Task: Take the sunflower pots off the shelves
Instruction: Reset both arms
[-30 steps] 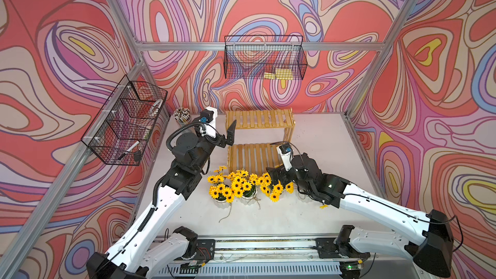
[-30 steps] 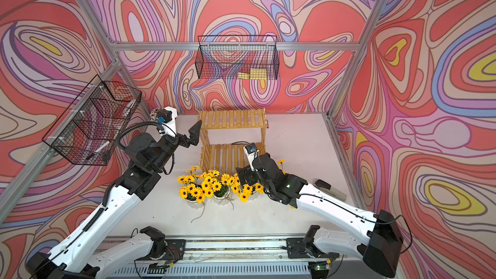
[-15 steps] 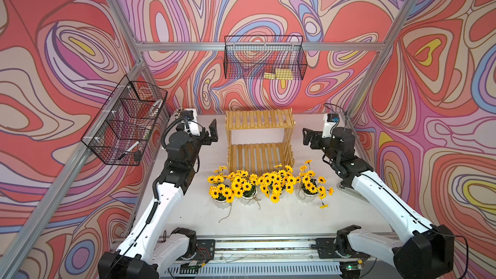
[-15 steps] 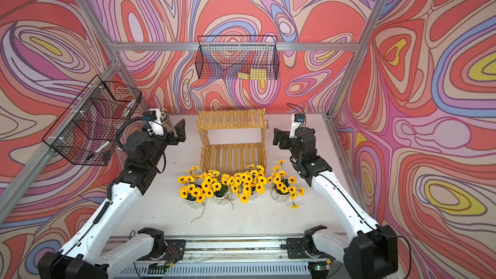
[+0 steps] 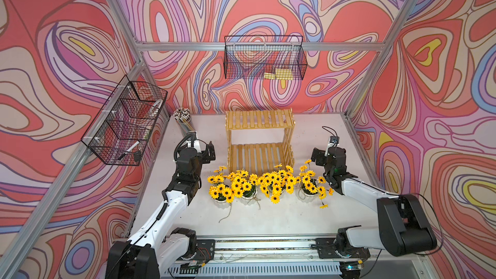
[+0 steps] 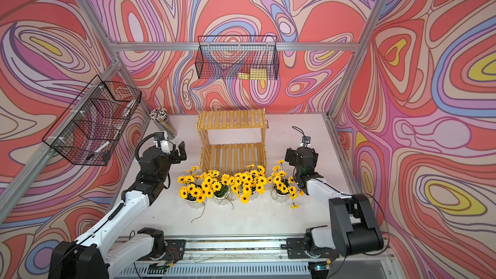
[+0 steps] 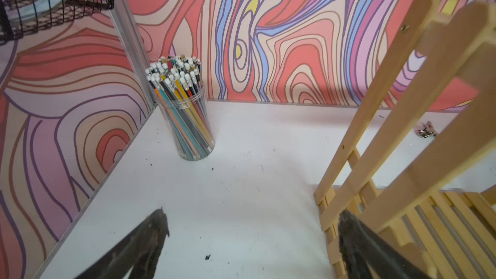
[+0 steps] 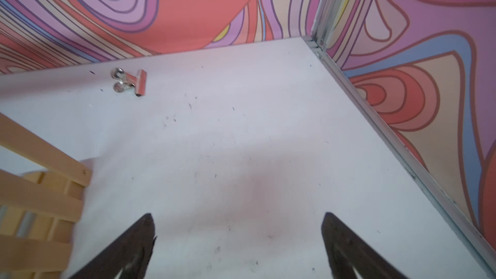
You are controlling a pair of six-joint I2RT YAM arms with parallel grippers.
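Several sunflower pots [image 5: 245, 187] [image 6: 222, 183] stand in a row on the white table, just in front of the shelves [image 5: 259, 123] [image 6: 230, 119]. Both tiers of the light wooden rack are bare. My left gripper [image 5: 210, 152] [image 6: 180, 151] [image 7: 252, 212] hovers open and empty to the left of the rack, whose lattice side [image 7: 402, 130] fills part of the left wrist view. Right of the rack, my right gripper [image 5: 316, 157] [image 6: 289, 157] [image 8: 236, 214] is open over bare table, with nothing between its fingers. A corner of the rack [image 8: 40, 183] shows beside it.
A clear cup of pencils [image 5: 183, 120] [image 7: 185, 114] stands in the back left corner. Black wire baskets hang on the left wall [image 5: 126, 124] and back wall [image 5: 264, 60]. A binder clip [image 8: 131, 81] lies behind the rack. One loose flower [image 5: 324, 206] lies near the rightmost pot.
The right gripper left the second pot from the right on the table and drew back to the right of the rack. The left gripper drew away from the rack to the left.
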